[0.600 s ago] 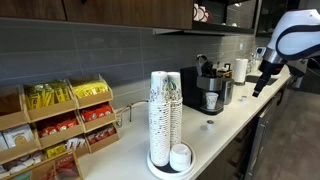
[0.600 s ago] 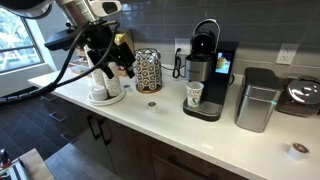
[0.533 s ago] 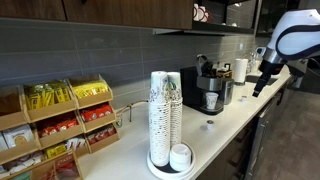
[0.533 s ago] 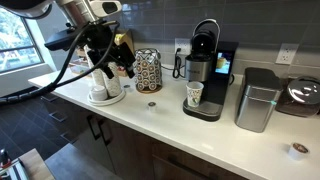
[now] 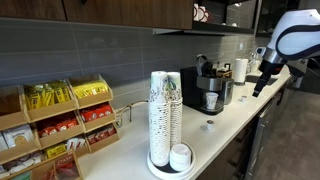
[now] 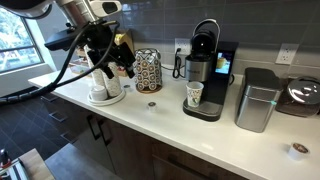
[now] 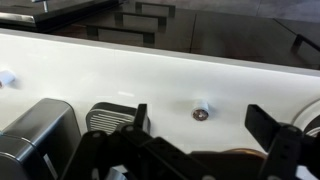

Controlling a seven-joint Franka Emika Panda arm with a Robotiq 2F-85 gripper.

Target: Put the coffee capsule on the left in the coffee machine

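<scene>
The coffee capsule (image 6: 152, 103) is a tiny white pod on the white counter, left of the coffee machine (image 6: 205, 75). It also shows in an exterior view (image 5: 208, 125) and in the wrist view (image 7: 201, 111). The black and silver coffee machine (image 5: 208, 88) stands against the wall with a paper cup (image 6: 194, 95) under its spout. My gripper (image 6: 124, 68) is open and empty. It hangs above the counter, apart from the capsule, on the far side from the machine. In the wrist view the open fingers (image 7: 205, 125) frame the capsule from above.
A second capsule (image 6: 296, 150) lies at the far end of the counter. A silver box (image 6: 255, 100) stands beside the machine. A patterned canister (image 6: 148, 70) is near the gripper. A tall cup stack (image 5: 165, 115) and snack racks (image 5: 60, 125) stand further along.
</scene>
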